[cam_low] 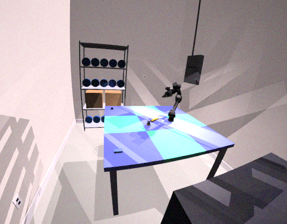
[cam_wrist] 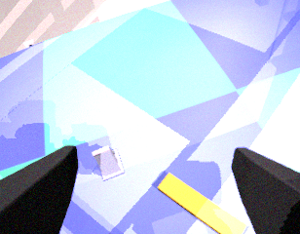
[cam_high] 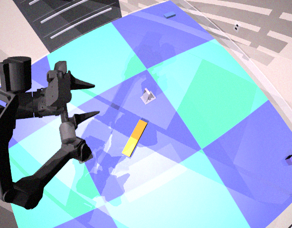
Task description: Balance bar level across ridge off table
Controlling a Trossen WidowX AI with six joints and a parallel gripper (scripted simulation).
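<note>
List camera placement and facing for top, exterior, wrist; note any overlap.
Top: overhead, looking down at the flat yellow-orange bar and small grey ridge block; part of the black arm and open gripper show.
Exterior: high off the checkered blue table's near side, facing arm and metal shelf rack.
Wrist: on the gripper, looking down; only both dark fingers show.
All three share bar and ridge.
</note>
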